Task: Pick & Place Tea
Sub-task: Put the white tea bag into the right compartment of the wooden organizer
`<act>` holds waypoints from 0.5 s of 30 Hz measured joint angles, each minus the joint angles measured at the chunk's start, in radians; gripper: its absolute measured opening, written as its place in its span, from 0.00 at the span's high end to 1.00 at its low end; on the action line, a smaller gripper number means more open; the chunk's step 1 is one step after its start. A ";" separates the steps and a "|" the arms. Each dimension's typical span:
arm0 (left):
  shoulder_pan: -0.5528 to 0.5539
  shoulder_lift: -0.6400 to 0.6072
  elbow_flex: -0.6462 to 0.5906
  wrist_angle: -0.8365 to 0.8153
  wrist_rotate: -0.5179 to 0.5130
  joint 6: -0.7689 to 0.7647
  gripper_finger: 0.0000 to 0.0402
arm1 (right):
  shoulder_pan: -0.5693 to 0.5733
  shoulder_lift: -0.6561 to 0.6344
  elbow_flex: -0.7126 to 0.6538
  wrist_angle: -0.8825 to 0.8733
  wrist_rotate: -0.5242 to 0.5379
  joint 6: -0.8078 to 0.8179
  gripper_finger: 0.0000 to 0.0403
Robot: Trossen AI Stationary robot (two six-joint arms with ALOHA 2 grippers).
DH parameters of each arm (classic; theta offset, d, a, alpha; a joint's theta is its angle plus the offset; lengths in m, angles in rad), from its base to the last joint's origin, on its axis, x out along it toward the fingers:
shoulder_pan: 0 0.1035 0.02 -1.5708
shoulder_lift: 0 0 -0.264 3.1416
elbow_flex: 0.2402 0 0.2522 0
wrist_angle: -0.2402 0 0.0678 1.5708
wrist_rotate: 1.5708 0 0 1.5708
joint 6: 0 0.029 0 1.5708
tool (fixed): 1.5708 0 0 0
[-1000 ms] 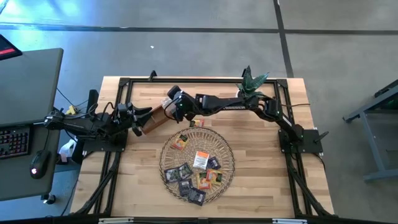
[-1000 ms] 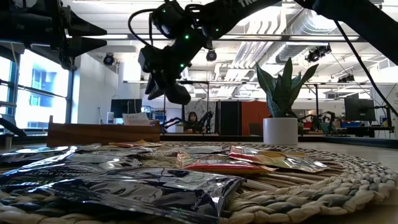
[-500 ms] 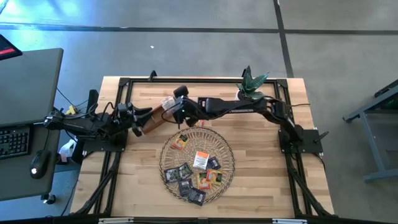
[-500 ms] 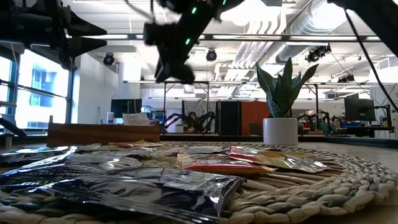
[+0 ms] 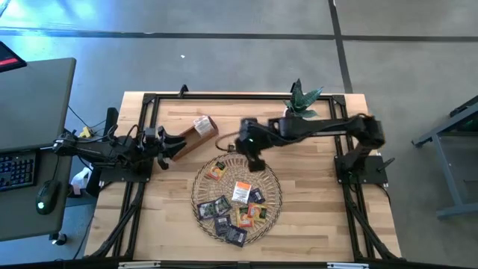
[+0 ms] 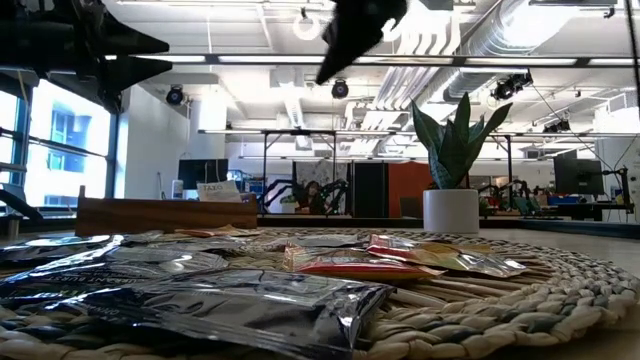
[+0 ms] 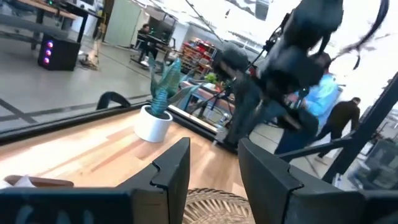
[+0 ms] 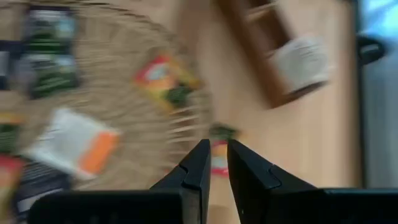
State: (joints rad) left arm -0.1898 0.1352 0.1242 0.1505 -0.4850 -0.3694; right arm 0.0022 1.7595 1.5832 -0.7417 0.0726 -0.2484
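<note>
Several small tea sachets (image 5: 239,198), white-and-orange and dark ones, lie in the round wicker tray (image 5: 200,179); they also show in the right wrist view (image 8: 74,140) and the low view (image 6: 230,300). One white sachet (image 5: 202,123) lies on the far end of the brown wooden box (image 5: 187,142). An orange sachet (image 8: 219,149) lies by the tray's far rim. My right gripper (image 5: 254,161) hangs above that rim, its fingers (image 8: 217,163) nearly together and empty. My left gripper (image 5: 163,143) waits at the box's near left end, open (image 7: 214,168).
A potted plant (image 5: 302,97) stands at the table's far right. Black frame rails run along the table's edges. My right arm reaches across the table's far half from its base (image 5: 362,168). Bare wood lies to the right of the tray.
My right gripper has gone from above the wooden box toward the table's right and near side, rising, and now hangs over the tray's far rim. The white sachet stays on the box.
</note>
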 joint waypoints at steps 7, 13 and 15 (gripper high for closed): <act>0.000 0.000 0.000 0.011 -0.002 -0.009 0.66 | 0.084 -0.064 -0.389 0.409 -0.217 -0.079 0.79; 0.000 0.000 0.000 0.012 -0.029 -0.056 0.66 | 0.139 -0.038 -0.535 0.674 -0.247 -0.113 0.63; 0.000 0.000 0.000 0.013 -0.050 -0.058 0.66 | 0.152 -0.015 -0.549 0.724 -0.247 -0.167 0.58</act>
State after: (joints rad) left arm -0.1898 0.1352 0.1242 0.1638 -0.5351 -0.4278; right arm 0.1543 1.7446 1.0347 -0.0172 -0.1743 -0.4155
